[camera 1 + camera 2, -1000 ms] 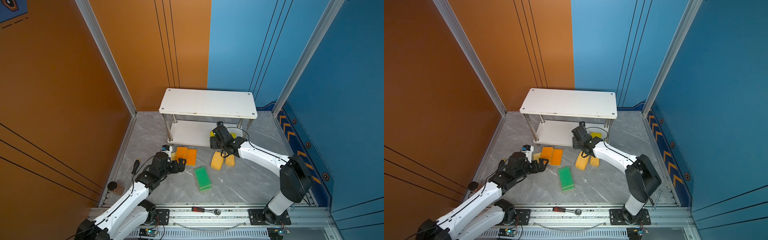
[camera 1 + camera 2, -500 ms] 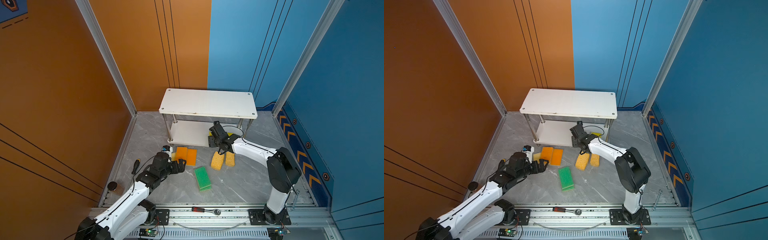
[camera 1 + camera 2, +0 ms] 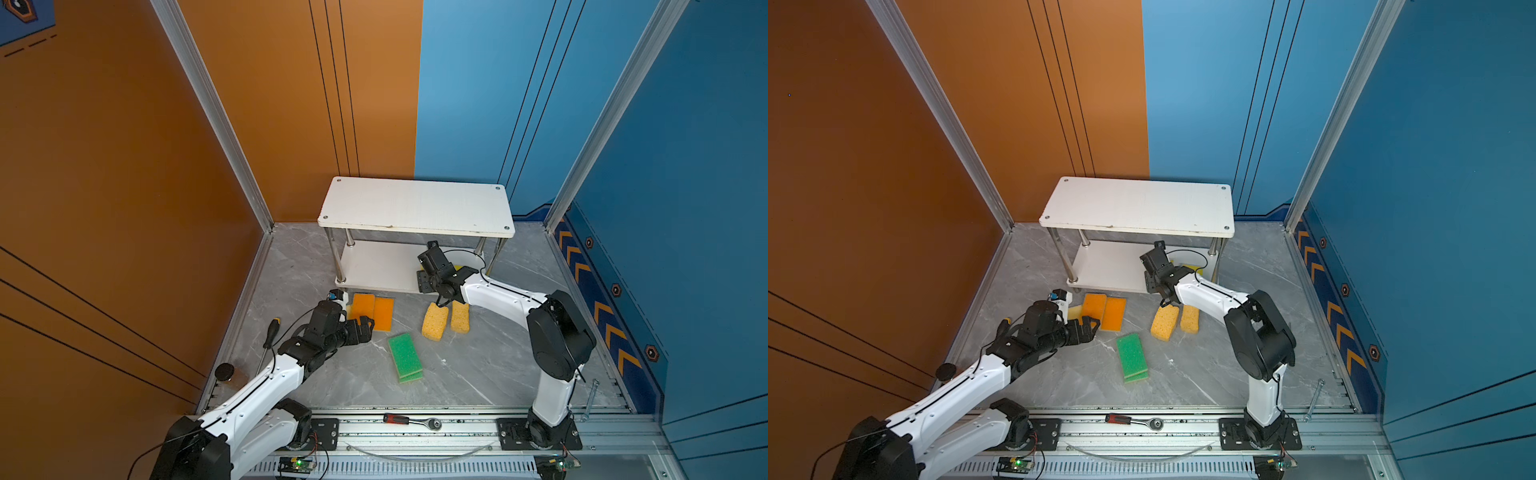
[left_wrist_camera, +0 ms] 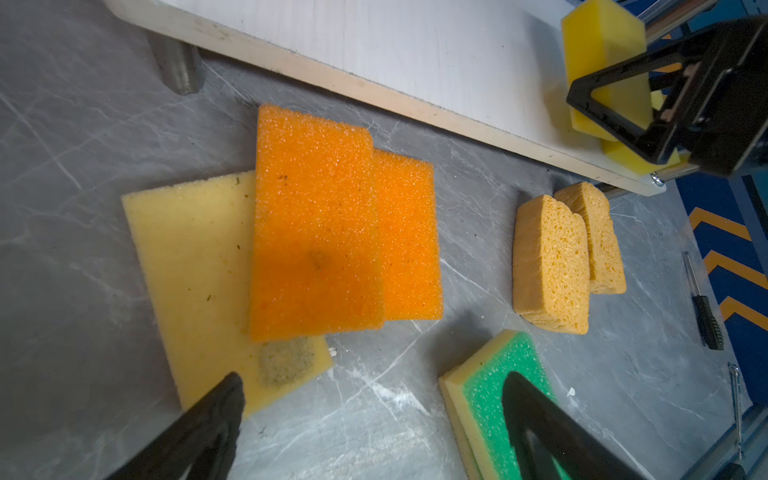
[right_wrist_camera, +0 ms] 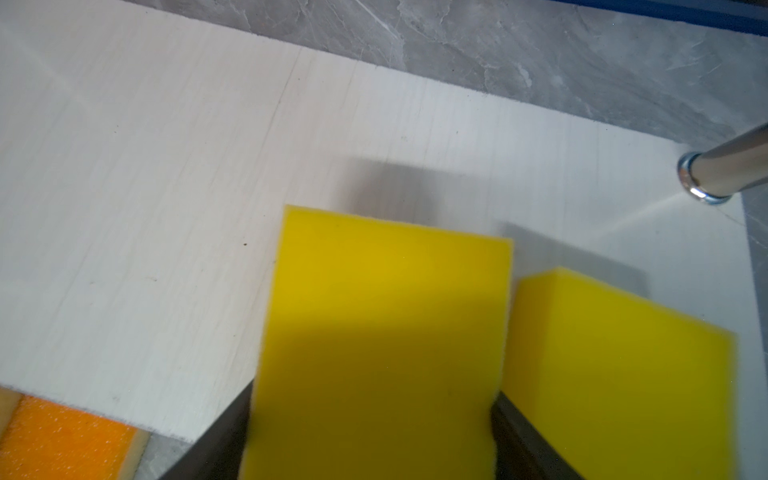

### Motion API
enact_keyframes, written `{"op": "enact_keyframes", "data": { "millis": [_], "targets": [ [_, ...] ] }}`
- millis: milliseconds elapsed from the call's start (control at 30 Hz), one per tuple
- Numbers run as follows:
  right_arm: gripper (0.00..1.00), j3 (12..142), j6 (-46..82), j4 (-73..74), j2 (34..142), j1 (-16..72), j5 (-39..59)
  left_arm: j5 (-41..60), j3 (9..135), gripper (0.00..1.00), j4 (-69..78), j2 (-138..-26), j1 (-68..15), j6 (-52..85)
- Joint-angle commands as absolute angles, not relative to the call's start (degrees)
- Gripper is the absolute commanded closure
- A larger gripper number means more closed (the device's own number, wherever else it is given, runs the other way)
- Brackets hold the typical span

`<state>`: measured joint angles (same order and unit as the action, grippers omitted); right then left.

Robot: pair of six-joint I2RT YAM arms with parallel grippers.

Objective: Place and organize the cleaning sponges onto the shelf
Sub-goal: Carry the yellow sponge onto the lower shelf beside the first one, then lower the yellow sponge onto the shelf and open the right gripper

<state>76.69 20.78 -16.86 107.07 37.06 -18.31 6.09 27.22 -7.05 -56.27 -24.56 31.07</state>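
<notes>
The shelf (image 3: 415, 205) stands at the back, and its lower board (image 5: 166, 208) shows white under my right gripper (image 5: 374, 419). That gripper is shut on a bright yellow sponge (image 5: 374, 332), held low over the board beside a second yellow sponge (image 5: 615, 365). In both top views the right gripper (image 3: 432, 274) reaches under the shelf's front edge. My left gripper (image 4: 374, 382) hangs open over bare floor. It sits between a pale yellow sponge (image 4: 195, 266) under two orange sponges (image 4: 316, 224) and the stacked green sponges (image 4: 498, 374). Two porous sponges (image 3: 434, 322) lie on the floor.
A chrome post (image 5: 723, 174) rises right of the yellow sponges. A screwdriver (image 3: 270, 336) and a black round object (image 3: 224, 372) lie by the left wall. A ratchet wrench (image 3: 409, 419) rests on the front rail. Walls close in on three sides.
The right gripper has carried the yellow sponge a little further in over the lower board, and its elbow has swung inward. The left arm has barely shifted.
</notes>
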Motion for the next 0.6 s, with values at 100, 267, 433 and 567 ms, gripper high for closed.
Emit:
{"op": "enact_keyframes", "data": {
  "millis": [100, 267, 433, 567],
  "targets": [
    [0.27, 79.01, 20.21, -16.45, 108.52, 36.41, -20.39, 7.10, 30.59, 0.02, -7.21, -57.45, -25.49, 29.44],
    [0.28, 78.89, 20.48, -16.49, 109.15, 36.15, -20.16, 6.16, 29.92, 0.02, -7.22, -56.95, -25.84, 30.06],
    [0.26, 78.57, 20.91, -16.91, 109.12, 36.29, -20.68, 6.37, 30.31, 0.02, -7.25, -56.96, -25.93, 29.92],
    [0.25, 78.23, 21.70, -17.18, 108.98, 36.33, -20.68, 6.24, 30.27, 0.02, -7.21, -56.97, -26.02, 29.79]
  ]
}}
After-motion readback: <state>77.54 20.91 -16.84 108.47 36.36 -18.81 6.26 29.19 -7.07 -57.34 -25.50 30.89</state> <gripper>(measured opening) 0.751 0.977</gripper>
